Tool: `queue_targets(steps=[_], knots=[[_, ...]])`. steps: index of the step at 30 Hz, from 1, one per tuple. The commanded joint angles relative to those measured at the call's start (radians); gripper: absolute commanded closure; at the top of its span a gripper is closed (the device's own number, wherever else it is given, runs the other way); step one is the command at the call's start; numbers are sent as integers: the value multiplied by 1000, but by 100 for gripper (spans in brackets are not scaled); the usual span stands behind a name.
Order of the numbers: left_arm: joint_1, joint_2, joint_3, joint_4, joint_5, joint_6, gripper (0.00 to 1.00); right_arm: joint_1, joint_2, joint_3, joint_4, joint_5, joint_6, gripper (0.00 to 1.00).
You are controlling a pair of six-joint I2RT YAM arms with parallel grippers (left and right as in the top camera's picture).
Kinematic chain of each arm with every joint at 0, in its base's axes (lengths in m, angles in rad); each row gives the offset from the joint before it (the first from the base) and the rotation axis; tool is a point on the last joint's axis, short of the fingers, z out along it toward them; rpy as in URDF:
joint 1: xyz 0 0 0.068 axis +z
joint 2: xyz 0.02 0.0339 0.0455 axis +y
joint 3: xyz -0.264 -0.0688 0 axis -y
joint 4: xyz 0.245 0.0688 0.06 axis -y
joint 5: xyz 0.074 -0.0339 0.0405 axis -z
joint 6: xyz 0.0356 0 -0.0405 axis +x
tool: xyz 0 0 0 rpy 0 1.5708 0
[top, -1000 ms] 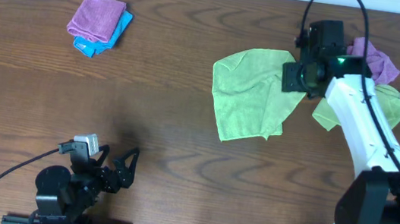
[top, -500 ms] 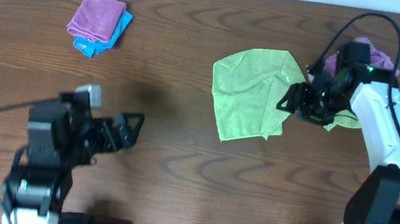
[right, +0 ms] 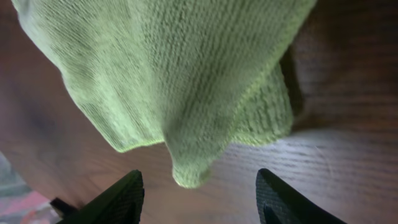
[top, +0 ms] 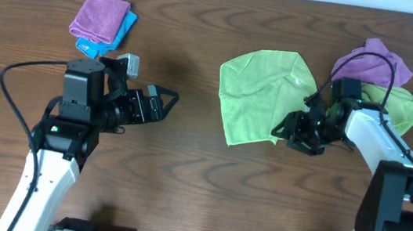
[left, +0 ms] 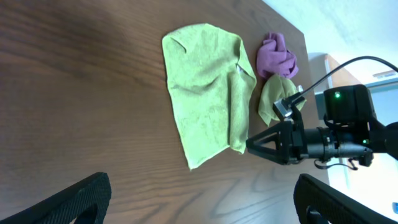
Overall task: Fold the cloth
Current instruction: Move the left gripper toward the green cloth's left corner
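Observation:
A light green cloth [top: 258, 94] lies spread and rumpled on the wooden table, right of centre; it also shows in the left wrist view [left: 208, 87]. My right gripper [top: 285, 133] is open and low at the cloth's lower right corner. In the right wrist view the cloth's corner [right: 189, 168] hangs just in front of the open fingers [right: 198, 202], not between them. My left gripper [top: 162, 102] is open and empty over bare table, well left of the cloth. Its fingertips [left: 199, 205] frame the bottom of the left wrist view.
A folded purple cloth [top: 100, 16] lies on a blue one [top: 113, 41] at the back left. A crumpled purple cloth [top: 379, 62] and another green cloth [top: 397, 107] lie at the back right, behind my right arm.
My left arm has risen from the front edge and swung right towards the table's middle. My right gripper has dropped from the cloth's upper right edge to its lower right corner.

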Motion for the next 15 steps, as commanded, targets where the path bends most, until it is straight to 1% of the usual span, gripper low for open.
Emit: queue_targets(steps=[1,8,15], knots=[[-16,29,22,4,22,-24,5,20,-15,-6,26,-36,59,42],[-58,73,22,5,21,-24,5,60,-15,-6,69,-27,106,43],[-59,83,22,5,21,-28,5,99,-15,-6,84,28,129,47]])
